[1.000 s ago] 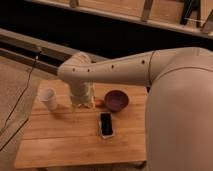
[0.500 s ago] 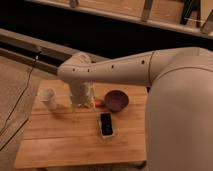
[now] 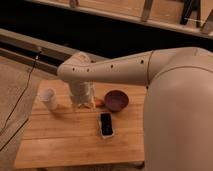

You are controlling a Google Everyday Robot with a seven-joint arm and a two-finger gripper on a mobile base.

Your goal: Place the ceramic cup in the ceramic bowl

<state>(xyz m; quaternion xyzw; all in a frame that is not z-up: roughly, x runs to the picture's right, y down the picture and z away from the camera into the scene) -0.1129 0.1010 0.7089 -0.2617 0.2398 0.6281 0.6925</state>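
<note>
- Gripper [image 3: 84,102] hangs at the end of the cream arm [image 3: 112,69], pointed straight down at the wooden table [image 3: 65,145], over the far half of the top and a little left of its middle.
- Grip state: cannot tell from this view whether it is released or clenched; nothing can be seen held in it.
- Ceramic cup [image 3: 48,98], small and white, stands upright on the table at 9 o'clock from the gripper, near it but apart, close to the table's left edge.
- Ceramic bowl [image 3: 116,100], dark purple-maroon and shallow, sits at 3 o'clock from the gripper, on the table's far right part; it looks empty.
- Small orange-red thing [image 3: 100,103] lies between gripper and bowl, just beside the bowl's left rim; what it is cannot be told.
- Dark phone [image 3: 106,124] lies flat at 5 o'clock from the gripper, nearer the viewer than the bowl, apart from both.
- Robot's pale body [image 3: 180,115] fills the right side, covering the table's right edge.
- Thin black cable [image 3: 20,95] runs over the floor at 9 o'clock from the table.
</note>
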